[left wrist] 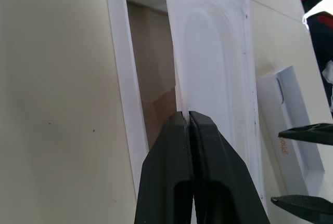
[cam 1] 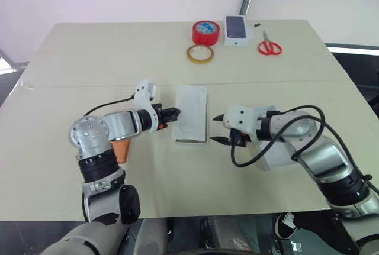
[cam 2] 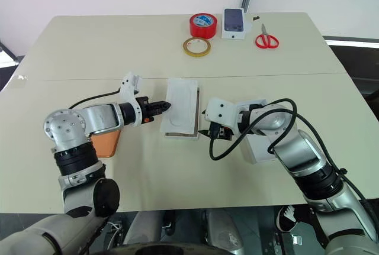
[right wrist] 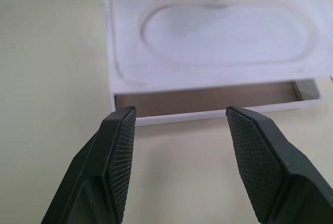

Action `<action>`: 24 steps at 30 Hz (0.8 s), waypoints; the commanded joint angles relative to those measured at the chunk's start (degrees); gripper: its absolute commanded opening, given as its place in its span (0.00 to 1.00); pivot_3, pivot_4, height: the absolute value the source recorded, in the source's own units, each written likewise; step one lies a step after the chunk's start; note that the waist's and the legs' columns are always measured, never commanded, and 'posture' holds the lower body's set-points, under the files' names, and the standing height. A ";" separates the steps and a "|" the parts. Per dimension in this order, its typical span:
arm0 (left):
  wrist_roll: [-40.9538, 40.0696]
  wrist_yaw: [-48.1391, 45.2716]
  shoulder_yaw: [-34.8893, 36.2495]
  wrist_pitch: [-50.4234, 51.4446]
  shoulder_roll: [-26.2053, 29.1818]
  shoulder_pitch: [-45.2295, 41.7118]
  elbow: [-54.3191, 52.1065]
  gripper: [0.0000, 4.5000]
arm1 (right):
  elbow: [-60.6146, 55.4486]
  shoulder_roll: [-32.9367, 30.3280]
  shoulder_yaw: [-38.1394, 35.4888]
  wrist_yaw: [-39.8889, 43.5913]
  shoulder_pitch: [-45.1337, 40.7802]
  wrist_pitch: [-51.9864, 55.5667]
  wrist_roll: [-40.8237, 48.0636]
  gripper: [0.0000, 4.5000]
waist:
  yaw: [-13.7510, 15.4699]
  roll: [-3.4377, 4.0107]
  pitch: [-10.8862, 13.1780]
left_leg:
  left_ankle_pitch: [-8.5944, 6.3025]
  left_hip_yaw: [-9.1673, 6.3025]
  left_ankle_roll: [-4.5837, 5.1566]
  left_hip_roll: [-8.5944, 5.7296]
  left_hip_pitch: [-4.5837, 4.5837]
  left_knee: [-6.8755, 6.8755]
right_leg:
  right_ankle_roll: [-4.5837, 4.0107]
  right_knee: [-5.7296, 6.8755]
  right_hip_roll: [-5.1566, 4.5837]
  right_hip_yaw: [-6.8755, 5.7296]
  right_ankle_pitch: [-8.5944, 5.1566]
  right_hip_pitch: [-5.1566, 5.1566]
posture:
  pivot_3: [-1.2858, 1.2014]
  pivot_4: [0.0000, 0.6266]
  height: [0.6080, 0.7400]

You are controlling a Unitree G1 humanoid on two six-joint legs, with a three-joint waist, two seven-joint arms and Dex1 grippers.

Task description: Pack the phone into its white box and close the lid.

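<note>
The white box (left wrist: 118, 68) lies mid-table, its brownish floor showing. Tilted over it is a flat white insert (left wrist: 213, 63) with an oval recess. My left gripper (cam 1: 172, 115) is shut, pinching the insert's edge on the box's left side. Just right of the box my right gripper (right wrist: 179, 112) stands open, holding nothing, its fingertips a little short of the box wall (right wrist: 208, 116). The lid (cam 2: 256, 148) lies open side up beneath my right forearm. An orange corner of the phone (cam 1: 122, 148) shows on the table under my left arm; the arm hides most of it.
At the table's far edge stand a red tape roll (cam 1: 205, 32), a yellowish tape ring (cam 1: 201, 54), a small white carton with a phone picture (cam 1: 235, 30) and red scissors (cam 1: 269, 46). A black cable (cam 1: 249, 161) loops off my right wrist.
</note>
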 commanded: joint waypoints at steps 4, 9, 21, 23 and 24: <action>-2.35 0.14 0.44 0.50 -0.37 -0.20 -1.97 0.63 | -0.12 -0.45 -2.17 -1.13 -2.18 0.19 -0.21 0.65 | -0.07 0.00 0.00 | 0.00 0.00 0.00 0.00 0.00 0.00 | 0.00 0.00 0.01 0.00 0.00 0.00 | 0.52 0.24 1.00; -4.42 -1.48 2.98 0.50 0.53 -0.60 -3.60 0.86 | 3.50 0.56 -2.86 -2.98 -5.25 1.63 -0.53 0.65 | -0.07 0.00 0.00 | 0.00 0.00 0.00 0.00 0.00 0.00 | 0.00 0.00 0.00 0.00 0.00 0.00 | 0.52 0.24 1.00; 11.42 -32.63 -16.12 -30.53 31.92 15.22 -13.27 0.87 | 16.58 15.21 3.75 -13.13 -14.77 5.14 -5.35 0.01 | -0.50 0.06 -0.01 | 0.11 0.11 -0.20 0.03 0.12 -0.28 | -0.01 0.03 0.05 0.13 0.00 -0.12 | 0.52 0.24 1.00; 13.81 -36.86 -18.02 -34.77 35.30 17.91 -13.30 0.87 | 20.03 17.18 4.47 -14.43 -15.95 4.13 -6.54 0.01 | -0.03 0.05 0.00 | 0.11 0.10 -0.19 0.00 0.09 -0.23 | -0.02 0.02 0.00 0.12 0.00 -0.12 | 0.52 0.24 1.00; 15.05 -38.43 -18.93 -36.58 36.60 18.93 -13.38 0.87 | 21.46 17.94 4.65 -14.92 -16.41 3.71 -7.00 0.01 | 0.01 0.04 0.00 | 0.10 0.10 -0.18 -0.02 0.08 -0.22 | -0.02 0.02 -0.03 0.12 0.00 -0.13 | 0.52 0.24 1.00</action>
